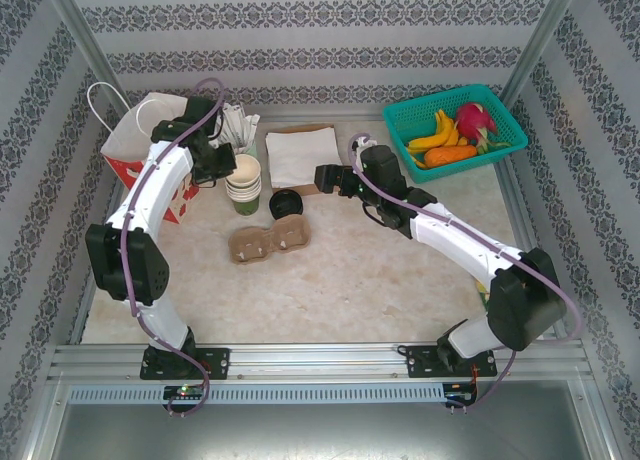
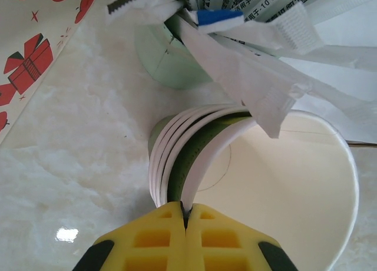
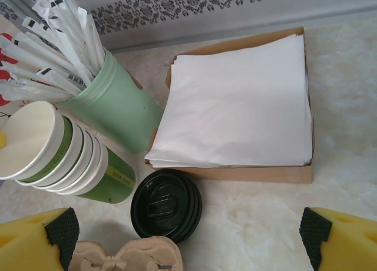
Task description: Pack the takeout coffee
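— Left hand point(image 2: 185, 215) state?
— Closed. Both yellow fingers were pinched on the rim of the top cup point(image 2: 283, 177) of the stack of cups point(image 3: 59, 153). One cup gripped.

— How many cups in that stack?
— Looked like five, lidless, green outside and cream inside. The rims overlapped, so the count was rough.

— Right hand?
— Right hand point(image 3: 188, 233) was wide open and held nothing. It hung well above the tabletop point(image 1: 380, 270), facing the black lids.

— Where were the lids?
— One small stack of black lids point(image 3: 166, 204). It sat on the tabletop between the stack of cups and the cardboard tray point(image 3: 235, 174), just behind the carrier point(image 3: 126, 256). Neither hand touched it. Only black lids showed; there was no cup underneath.

— Everything else, counted?
— One brown carrier with two holes. One cardboard tray with one pile of white napkins point(image 3: 235, 100). One mint-green holder point(image 3: 115, 103) just behind the cup stack, packed with paper-wrapped sticks point(image 3: 53, 53), too many to count. One red-printed paper bag point(image 1: 135, 140) at the far left, beside the left arm. One teal basket point(image 1: 399, 130) at the far right, well apart from the lids, with one dragon fruit, one bunch of bananas and one orange piece I couldn't identify.
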### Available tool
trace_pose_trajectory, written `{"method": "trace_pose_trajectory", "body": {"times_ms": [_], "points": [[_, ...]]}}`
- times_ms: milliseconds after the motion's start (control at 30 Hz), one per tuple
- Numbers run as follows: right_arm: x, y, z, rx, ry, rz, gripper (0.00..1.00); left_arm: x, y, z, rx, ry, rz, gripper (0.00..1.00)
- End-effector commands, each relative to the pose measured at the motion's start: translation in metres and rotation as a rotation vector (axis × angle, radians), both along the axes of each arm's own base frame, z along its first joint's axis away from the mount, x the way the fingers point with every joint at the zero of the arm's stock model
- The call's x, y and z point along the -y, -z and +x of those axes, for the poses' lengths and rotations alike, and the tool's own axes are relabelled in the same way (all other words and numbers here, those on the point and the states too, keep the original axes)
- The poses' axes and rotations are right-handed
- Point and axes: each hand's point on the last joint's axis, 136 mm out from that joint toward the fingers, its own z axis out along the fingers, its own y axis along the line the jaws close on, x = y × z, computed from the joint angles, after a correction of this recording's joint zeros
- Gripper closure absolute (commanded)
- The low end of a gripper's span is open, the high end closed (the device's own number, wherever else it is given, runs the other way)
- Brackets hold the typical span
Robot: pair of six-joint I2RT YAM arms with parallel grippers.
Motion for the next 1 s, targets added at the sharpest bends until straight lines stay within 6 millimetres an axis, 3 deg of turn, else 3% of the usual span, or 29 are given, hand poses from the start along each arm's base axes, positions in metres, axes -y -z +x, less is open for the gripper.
{"method": "trace_pose_trajectory", "body": {"times_ms": [0, 433, 967], "points": [[-0.004, -0.021, -0.002, 0.067, -0.028, 0.000, 0.02, -0.001, -0.028, 0.005, 0.088, -0.030, -0.071, 1.00], [-0.037, -0.048, -0.027, 0.171, -0.282, 0.000, 0.02, -0.005, -0.060, 0.006, 0.181, -0.047, -0.123, 1.00], [-0.025, -0.073, -0.023, 0.191, -0.141, 0.131, 0.02, -0.015, -0.119, -0.014, 0.315, -0.048, -0.074, 1.00]]}}
